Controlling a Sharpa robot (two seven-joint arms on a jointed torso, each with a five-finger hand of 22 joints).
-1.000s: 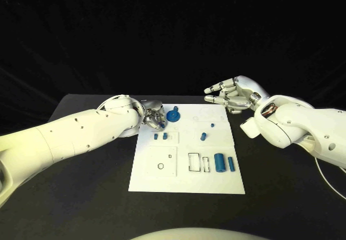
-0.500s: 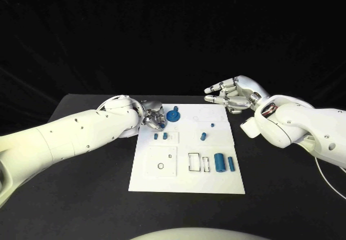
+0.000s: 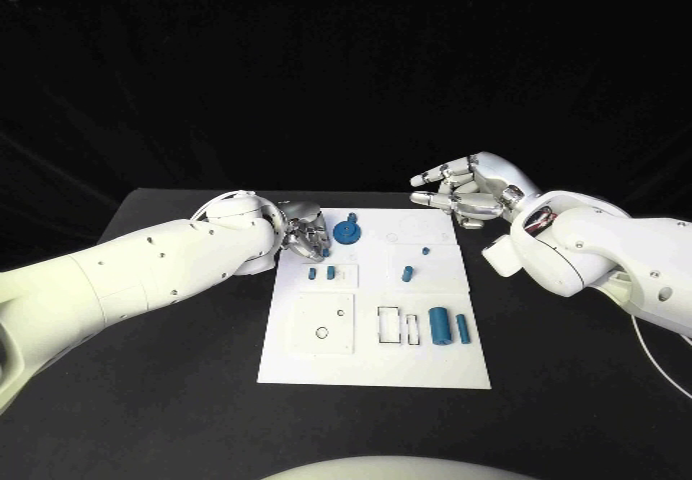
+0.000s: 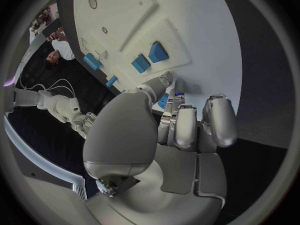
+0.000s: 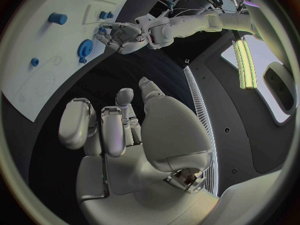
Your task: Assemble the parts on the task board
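Observation:
The white task board (image 3: pixel 372 355) lies in the middle of the black table. A blue gear (image 3: pixel 348 232) stands near its far left corner. My left hand (image 3: pixel 303 236) sits right beside the gear with its fingers curled in. In the left wrist view a bit of blue (image 4: pixel 163 101) shows between the thumb and the fingers (image 4: pixel 186 127); I cannot tell whether it is held. The right wrist view shows the gear (image 5: pixel 84 47) next to my left hand (image 5: pixel 124 37). My right hand (image 3: pixel 464 190) hovers off the board's far right corner, fingers apart and holding nothing.
Two small blue blocks (image 3: pixel 322 271) and a short blue peg (image 3: pixel 407 271) sit mid-board. Two blue cylinders (image 3: pixel 449 326) lie at the right, beside rectangular slots (image 3: pixel 391 325). A raised square plate (image 3: pixel 323 322) lies at the near left. Bare black table (image 3: pixel 173 400) surrounds the board.

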